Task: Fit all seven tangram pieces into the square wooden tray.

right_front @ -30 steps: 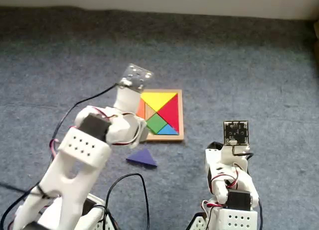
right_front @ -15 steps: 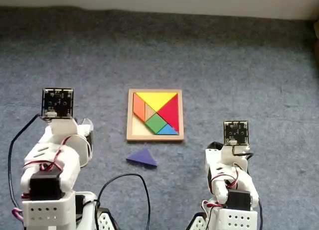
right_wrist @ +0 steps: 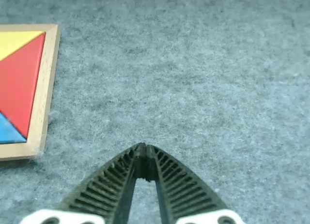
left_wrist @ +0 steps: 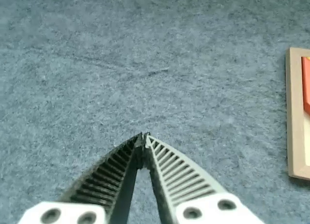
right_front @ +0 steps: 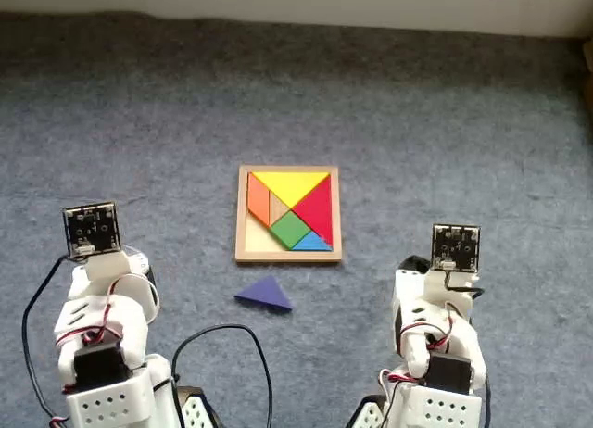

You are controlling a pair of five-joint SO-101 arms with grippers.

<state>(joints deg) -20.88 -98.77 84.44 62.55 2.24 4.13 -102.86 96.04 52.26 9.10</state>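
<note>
**Left gripper (left_wrist: 144, 139), right gripper (right_wrist: 143, 149): both pinched shut, empty**

Parked well apart from square wooden tray (right_front: 243, 257); purple triangle (right_front: 266, 294) flat on carpet (right_front: 463, 122) just beside its near edge. Could skid it when pinching, or jam it against seated neighbours. Counted: two grippers, one tray, five coloured pieces (right_front: 290, 185) seated, perhaps a tan sixth (right_front: 276, 207), one loose.

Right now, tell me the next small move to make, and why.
Probably swing the right gripper over the purple triangle, opening it on the way. That piece lies on the carpet in front of the tray, apart from it, and the tray's near left corner looks bare. Both it and the left gripper are shut and hold nothing.
</note>
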